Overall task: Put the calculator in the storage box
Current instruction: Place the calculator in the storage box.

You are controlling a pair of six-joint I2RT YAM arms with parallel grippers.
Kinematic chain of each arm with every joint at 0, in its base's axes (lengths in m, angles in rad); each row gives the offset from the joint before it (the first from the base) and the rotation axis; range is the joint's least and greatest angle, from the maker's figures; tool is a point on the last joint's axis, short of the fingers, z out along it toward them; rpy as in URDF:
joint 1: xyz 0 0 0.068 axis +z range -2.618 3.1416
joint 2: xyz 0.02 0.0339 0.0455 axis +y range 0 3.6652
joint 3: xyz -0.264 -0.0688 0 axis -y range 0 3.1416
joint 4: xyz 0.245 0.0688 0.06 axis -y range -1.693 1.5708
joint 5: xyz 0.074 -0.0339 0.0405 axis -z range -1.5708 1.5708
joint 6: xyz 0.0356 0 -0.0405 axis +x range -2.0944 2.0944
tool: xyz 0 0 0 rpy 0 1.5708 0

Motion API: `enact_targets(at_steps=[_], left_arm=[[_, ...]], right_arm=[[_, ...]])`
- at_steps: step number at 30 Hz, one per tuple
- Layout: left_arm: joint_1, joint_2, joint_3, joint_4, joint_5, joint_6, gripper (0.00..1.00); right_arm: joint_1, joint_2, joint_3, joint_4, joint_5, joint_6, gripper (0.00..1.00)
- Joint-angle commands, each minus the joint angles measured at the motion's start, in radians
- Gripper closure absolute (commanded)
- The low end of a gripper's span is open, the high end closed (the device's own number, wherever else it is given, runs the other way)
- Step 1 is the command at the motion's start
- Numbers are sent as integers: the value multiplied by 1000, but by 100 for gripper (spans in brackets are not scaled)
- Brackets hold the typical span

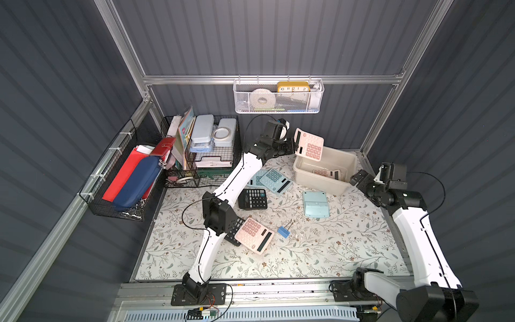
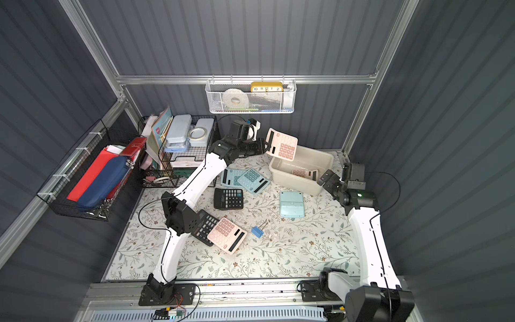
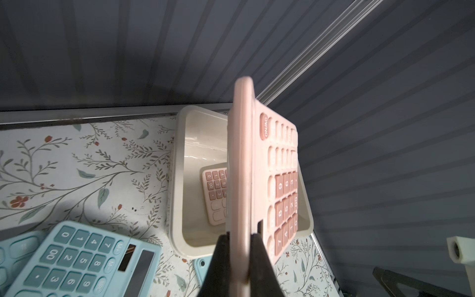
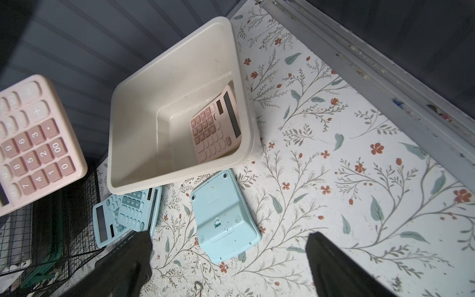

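Top views first. The left gripper (image 1: 293, 146) is clamped tight on the pink calculator (image 1: 310, 145), pinching it by the display end. It hangs tilted in the air over the far-left corner of the storage box (image 1: 317, 183), which sits far right on the table (image 1: 348, 245). It isn't touching the rim, as far as I can tell. A second pink calculator (image 1: 326, 173) already lies inside. The right gripper (image 1: 357, 177) sits just beside the box's right end. The only writing readable from up here is the clock (image 1: 293, 88) numerals 10, 11, 12, 1, 2, up in the white basket (image 1: 278, 107) on the far wall.

Left wrist: the held calculator shows edge-on between the two black fingers (image 3: 261, 257). It looks like a light, stiff plastic slab with smooth sides, so I'd guess a thin-edge pinch like this could let it pivot or slide. Grabbing the short edge by the display seems sensible, since it keeps off the keys. "ON/AC" reads clearly on one key. The blue calculator (image 3: 77, 259) close by shows "M+", "00" and digits. No brand I can make out.

Right wrist: the jaws are spread wide with nothing between them, hovering over a face-down blue calculator (image 4: 223, 216) near the box. The held one shows "00", "+" and "=". I reckon a short drop won't hurt it, just a plastic clatter.
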Motion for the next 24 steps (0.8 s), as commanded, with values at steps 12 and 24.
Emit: enact_targets(at_steps=[12,24], left_arm=[[-107,230,99,252,-210,180,100],[-149,322,104,247,-424,294,100]], right_arm=[[-38,119,117,-51,106,-79,1],[-40,224,145,-46,101,-105,1]])
